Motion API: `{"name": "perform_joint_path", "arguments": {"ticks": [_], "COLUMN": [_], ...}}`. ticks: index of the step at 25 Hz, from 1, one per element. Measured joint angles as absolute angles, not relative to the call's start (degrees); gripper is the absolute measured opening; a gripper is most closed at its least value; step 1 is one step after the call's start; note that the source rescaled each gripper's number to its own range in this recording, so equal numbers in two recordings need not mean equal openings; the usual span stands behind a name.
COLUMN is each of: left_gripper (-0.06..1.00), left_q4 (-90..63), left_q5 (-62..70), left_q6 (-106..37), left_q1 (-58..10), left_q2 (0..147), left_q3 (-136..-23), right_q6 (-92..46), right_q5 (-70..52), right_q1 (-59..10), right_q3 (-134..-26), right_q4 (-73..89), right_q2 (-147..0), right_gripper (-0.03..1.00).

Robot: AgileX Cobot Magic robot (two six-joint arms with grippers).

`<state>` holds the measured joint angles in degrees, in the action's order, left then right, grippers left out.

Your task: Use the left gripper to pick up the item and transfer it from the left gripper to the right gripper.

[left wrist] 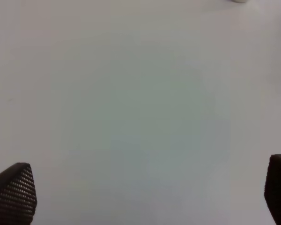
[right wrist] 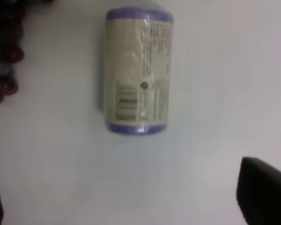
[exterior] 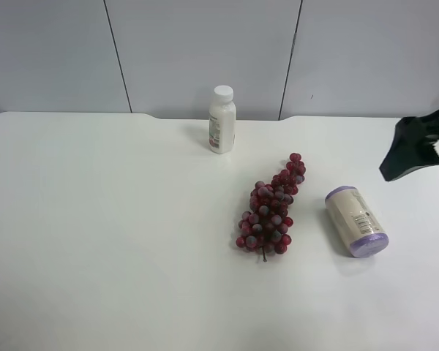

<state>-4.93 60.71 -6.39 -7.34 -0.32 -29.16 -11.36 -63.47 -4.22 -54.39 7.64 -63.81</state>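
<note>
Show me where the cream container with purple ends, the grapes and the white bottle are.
cream container [exterior: 356,221], exterior high view, middle of its side wall.
grapes [exterior: 269,210], exterior high view, centre of the bunch.
white bottle [exterior: 222,124], exterior high view, middle of its body.

Smooth matt white tabletop [exterior: 95,241]; squat cream cylinder container [exterior: 355,221] — satin printed wrap, shiny purple ends. White plastic bottle [exterior: 222,121] with white cap, smooth and faintly glossy; bunch of dark red grapes [exterior: 271,208] — dull, frosted skins. All-black left gripper [left wrist: 145,197] fingertip pad [left wrist: 18,192] is mesh-textured, matt.
</note>
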Motion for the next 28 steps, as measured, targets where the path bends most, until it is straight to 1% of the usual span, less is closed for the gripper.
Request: {"name": "perform_joint_path", "arguments": {"ticks": [3, 7, 16, 20, 23, 28], "left_gripper": [1.00, 1.00, 1.00, 1.00, 1.00, 1.00], "left_q4": [-4.9, -4.9, -4.9, -4.9, -4.9, -4.9], "left_q5": [60.7, 60.7, 60.7, 60.7, 60.7, 60.7], "left_q6": [-6.4, -6.4, -6.4, -6.4, -6.4, -6.4], "left_q1": [-7.3, -7.3, -7.3, -7.3, -7.3, -7.3], "left_q2": [-0.3, -0.3, -0.3, -0.3, -0.3, -0.3], "left_q3": [-29.2, -29.2, -29.2, -29.2, -29.2, -29.2], "right_q6": [-11.0, -10.7, -10.6, -10.6, -10.6, -10.4], "right_q5": [-66.3, -68.3, -68.4, -67.9, -65.2, -62.1], "right_q1": [-4.2, -4.2, -4.2, -4.2, -4.2, -4.2], "right_q3": [-53.6, -49.9, -37.1, -33.2, -31.7, -29.4], "right_q4": [7.6, 7.5, 7.6, 7.6, 7.6, 7.6], "right_q2": [-54.8, -42.0, -16.2, -8.6, -4.0, 0.1], "right_gripper": [0.99, 0.99, 1.00, 1.00, 1.00, 1.00]}}
